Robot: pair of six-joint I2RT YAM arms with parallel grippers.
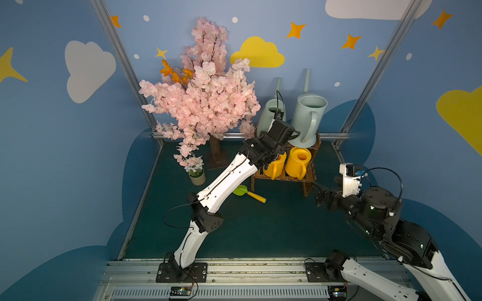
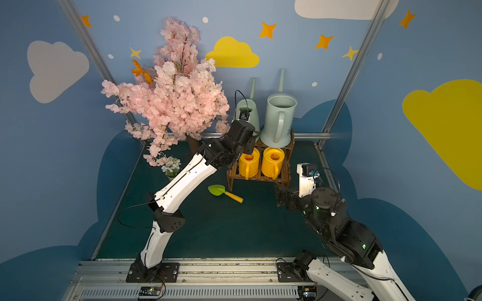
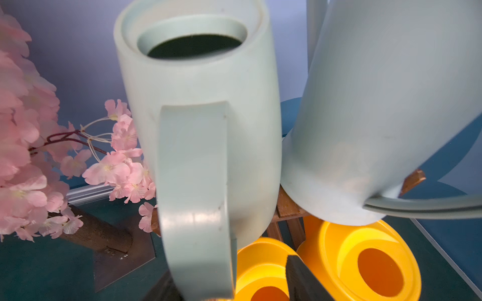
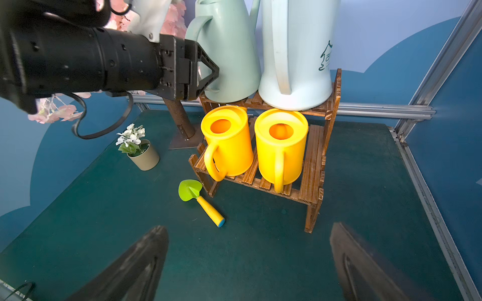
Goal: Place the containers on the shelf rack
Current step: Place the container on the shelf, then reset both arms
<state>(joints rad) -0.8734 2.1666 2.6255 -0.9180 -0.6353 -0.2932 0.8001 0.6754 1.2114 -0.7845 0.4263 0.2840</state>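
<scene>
Pale green plastic fills the upper tier of the shelf rack [image 4: 311, 156], a dark brown slatted wooden stand at the back of the green mat [image 4: 104, 208]. Two tall watering cans stand there side by side, handles forward: the greener can [image 4: 229, 52] on the left and the taller can [image 4: 297, 52] close against it. On the lower tier sit the left yellow can [image 4: 229, 146] and the right yellow can [image 4: 284, 151], just apart, each with a round fill hole glowing orange inside. The greener can's mouth shows only darkness.

The left gripper [image 4: 208, 74] is at the greener can's handle [image 3: 193, 182]. The left wrist view shows the handle between the jaws, with one dark finger [image 3: 302, 278] standing clear of it, so the jaws are parted, not clamped. The right gripper [image 4: 250, 263] hangs low over the mat near the rack's front right leg, jaws spread wide and holding nothing.

Both top views show two long thin spouts [image 1: 307, 78] rising toward the back wall, which the right wrist view largely cuts off. Only that view shows the dark green logo [image 4: 326, 58] on the taller can. A green trowel [image 4: 200, 200] lies just before the rack's left leg. Farther left are a beige flower pot [image 4: 143, 156] and a pink blossom tree [image 1: 203, 91].
</scene>
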